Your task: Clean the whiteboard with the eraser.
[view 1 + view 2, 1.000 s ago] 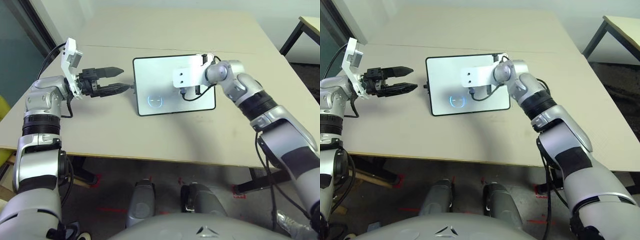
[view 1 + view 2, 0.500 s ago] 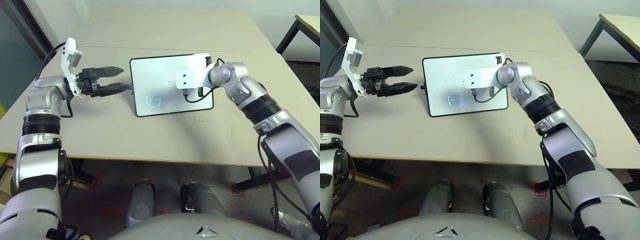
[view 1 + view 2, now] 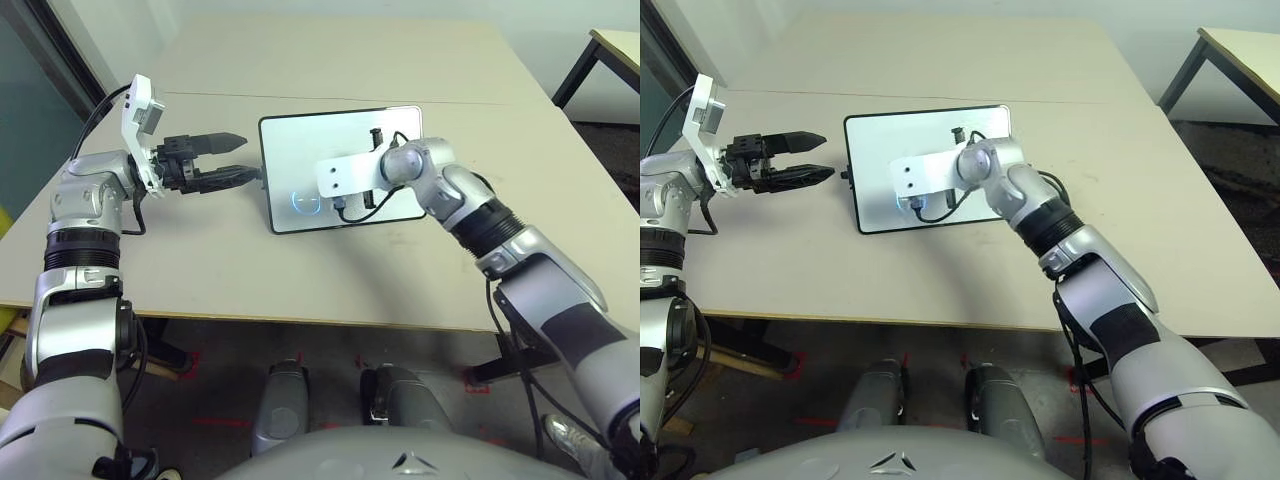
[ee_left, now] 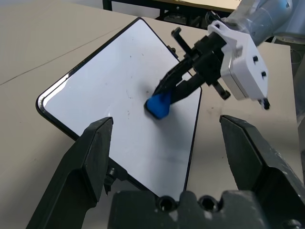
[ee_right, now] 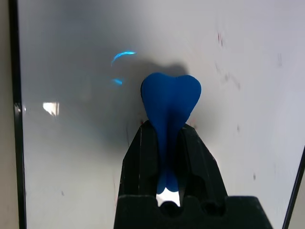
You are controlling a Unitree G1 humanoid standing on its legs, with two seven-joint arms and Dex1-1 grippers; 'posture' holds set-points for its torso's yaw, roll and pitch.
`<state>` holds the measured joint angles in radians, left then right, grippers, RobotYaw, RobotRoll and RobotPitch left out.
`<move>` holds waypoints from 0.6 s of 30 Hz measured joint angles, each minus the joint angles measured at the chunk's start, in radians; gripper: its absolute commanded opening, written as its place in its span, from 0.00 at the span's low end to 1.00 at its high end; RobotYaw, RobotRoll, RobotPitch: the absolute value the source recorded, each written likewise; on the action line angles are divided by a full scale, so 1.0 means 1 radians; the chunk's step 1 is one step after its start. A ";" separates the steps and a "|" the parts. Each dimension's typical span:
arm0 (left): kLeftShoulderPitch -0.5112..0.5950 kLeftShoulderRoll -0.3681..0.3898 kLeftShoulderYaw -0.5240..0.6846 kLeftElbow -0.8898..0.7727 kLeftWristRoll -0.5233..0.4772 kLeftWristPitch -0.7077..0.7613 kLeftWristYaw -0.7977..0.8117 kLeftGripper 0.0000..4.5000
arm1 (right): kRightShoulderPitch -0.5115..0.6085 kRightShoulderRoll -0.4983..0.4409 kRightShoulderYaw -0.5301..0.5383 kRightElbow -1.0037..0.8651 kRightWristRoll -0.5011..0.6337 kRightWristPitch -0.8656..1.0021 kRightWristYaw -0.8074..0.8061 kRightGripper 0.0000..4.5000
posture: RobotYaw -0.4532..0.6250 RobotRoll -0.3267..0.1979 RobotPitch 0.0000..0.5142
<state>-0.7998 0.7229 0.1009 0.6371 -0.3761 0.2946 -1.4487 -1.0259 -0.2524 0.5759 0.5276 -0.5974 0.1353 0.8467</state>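
The whiteboard [image 3: 300, 140] is propped up at a tilt at the middle of the tan table [image 3: 200, 250], white with a thin black frame. My right gripper [image 4: 167, 90] is shut on the blue eraser [image 5: 170, 102], which it presses onto the board's surface near its middle, beside a faint blue circle of reflected light. The squeezed eraser [image 4: 158, 104] bulges out past the fingertips. My left gripper [image 3: 240, 158] hovers open just off the board's left edge, pointing at it, with nothing between its fingers. A few faint specks remain on the white surface.
A second table [image 3: 612, 48] stands at the far right behind mine. A dark glass wall [image 3: 40, 90] runs along the left side. The tabletop around the board is bare, with its front edge [image 3: 300, 322] close to me.
My right gripper has slid the eraser leftward across the board, from its right half to about its middle. The left arm has stayed still.
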 measured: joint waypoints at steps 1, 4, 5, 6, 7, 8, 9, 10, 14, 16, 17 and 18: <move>0.000 0.000 0.000 0.000 0.000 0.000 0.001 1.00 | -0.003 -0.001 0.000 0.000 0.000 0.000 0.000 0.08 | 0.71 0.62 0.10; 0.001 0.000 0.003 0.000 0.000 0.000 0.001 1.00 | -0.008 -0.012 -0.002 0.000 0.002 0.000 0.001 0.08 | 0.70 0.62 0.10; 0.002 0.000 0.004 0.000 0.000 0.000 0.001 1.00 | -0.008 -0.022 -0.004 0.000 0.007 0.000 0.002 0.08 | 0.70 0.62 0.10; 0.003 0.001 0.006 -0.001 -0.001 0.000 0.002 1.00 | -0.007 -0.033 -0.011 -0.002 0.018 0.002 0.006 0.08 | 0.70 0.62 0.10; 0.003 0.000 0.006 -0.001 -0.001 0.000 0.002 1.00 | -0.002 -0.044 -0.031 -0.014 0.034 0.013 0.015 0.08 | 0.70 0.62 0.10; 0.003 0.001 0.007 -0.001 -0.001 0.000 0.002 1.00 | 0.007 -0.054 -0.064 -0.035 0.063 0.032 0.029 0.08 | 0.70 0.62 0.11; 0.004 0.001 0.008 -0.001 -0.001 0.000 0.002 1.00 | 0.018 -0.060 -0.096 -0.058 0.091 0.055 0.041 0.08 | 0.70 0.62 0.11; 0.004 0.002 0.009 -0.001 -0.002 0.000 0.002 1.00 | 0.036 -0.062 -0.144 -0.099 0.143 0.099 0.063 0.08 | 0.70 0.62 0.11; 0.004 0.002 0.010 -0.001 -0.002 0.000 0.004 1.00 | 0.077 -0.060 -0.278 -0.240 0.300 0.278 0.122 0.08 | 0.69 0.62 0.11; 0.004 0.002 0.010 0.000 -0.002 0.000 0.005 1.00 | 0.089 -0.058 -0.374 -0.320 0.392 0.426 0.125 0.08 | 0.69 0.62 0.11; 0.004 0.002 0.011 0.000 -0.002 0.000 0.005 1.00 | 0.089 -0.057 -0.423 -0.355 0.433 0.502 0.118 0.08 | 0.69 0.62 0.11; 0.004 0.002 0.011 0.000 -0.002 0.000 0.005 1.00 | 0.089 -0.057 -0.467 -0.383 0.463 0.561 0.107 0.08 | 0.69 0.62 0.12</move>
<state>-0.7954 0.7248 0.1118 0.6373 -0.3777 0.2946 -1.4435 -0.9368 -0.3097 0.1091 0.1445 -0.1348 0.6965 0.9538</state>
